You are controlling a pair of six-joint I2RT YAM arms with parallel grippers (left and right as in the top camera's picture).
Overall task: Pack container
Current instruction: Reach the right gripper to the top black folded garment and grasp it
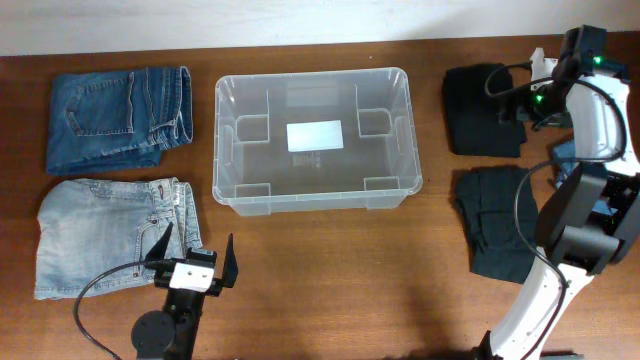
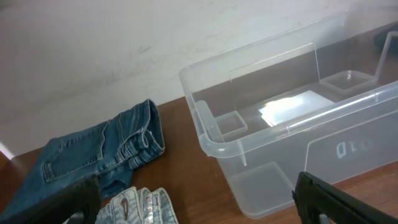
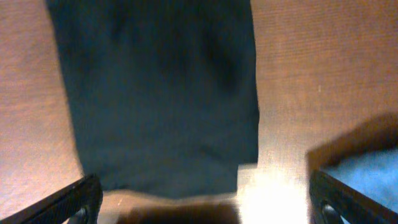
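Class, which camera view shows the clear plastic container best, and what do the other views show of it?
The overhead view: the whole container shows, full rim, empty inside, white label on its base. The left wrist view shows only one end and part of the inside. The right wrist view shows none, only dark cloth, blue cloth and the table.

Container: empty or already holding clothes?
Empty: the container shows only its white label on the base; dark jeans and light jeans lie outside on the table.
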